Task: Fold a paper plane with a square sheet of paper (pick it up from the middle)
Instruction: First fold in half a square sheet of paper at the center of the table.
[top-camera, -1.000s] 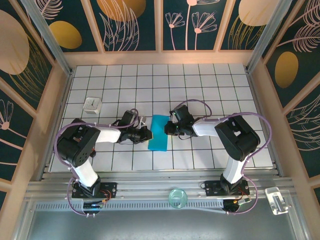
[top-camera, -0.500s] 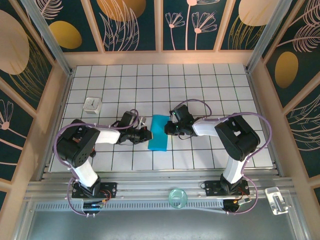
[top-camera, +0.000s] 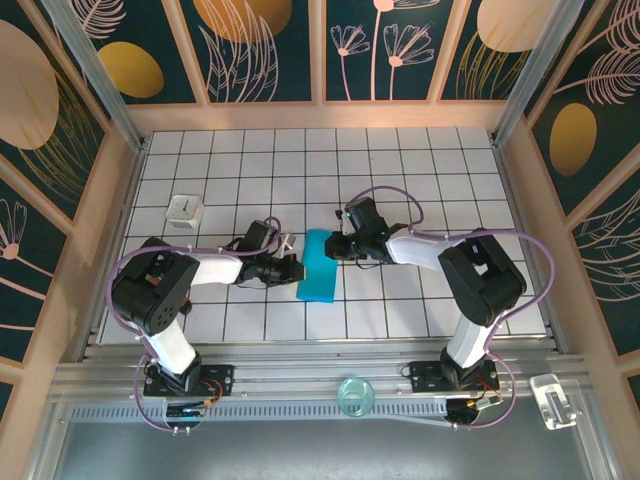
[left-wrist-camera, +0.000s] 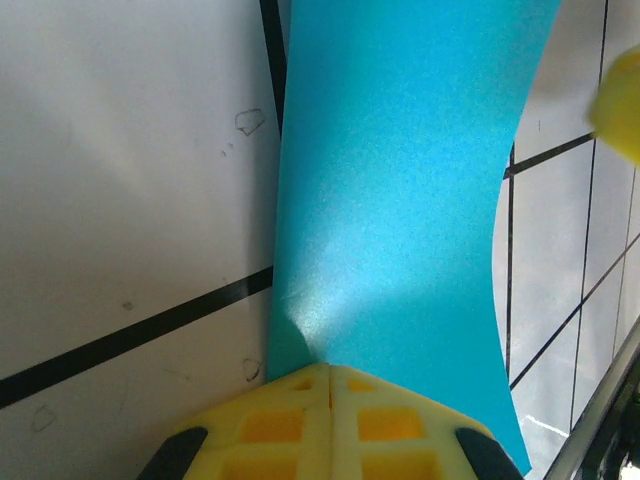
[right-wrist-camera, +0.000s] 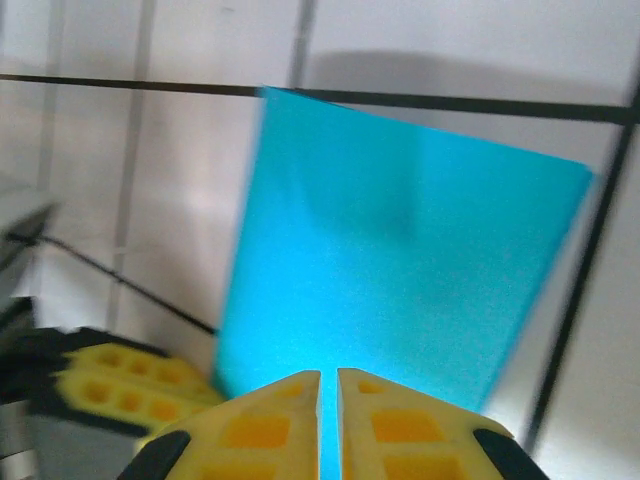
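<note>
on the white grid table (top-camera: 420, 170) you see the square sheet of paper (top-camera: 319, 265) lying as a tall, narrow teal-blue strip, plain and unmarked, between the two grippers. your left gripper (left-wrist-camera: 328, 372) is pressed together, pinching the strip's near edge, which puckers at the tips. your right gripper (right-wrist-camera: 329, 378) shows a thin slit with teal in it; you cannot tell whether it grips. a small white cube (top-camera: 185, 210) sits well apart, left.

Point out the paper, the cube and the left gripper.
paper (top-camera: 318, 270): top view, middle of the teal sheet.
cube (top-camera: 185, 209): top view, its white top face.
left gripper (left-wrist-camera: 328, 370): left wrist view, where the shut yellow fingertips meet at the paper's edge.
</note>
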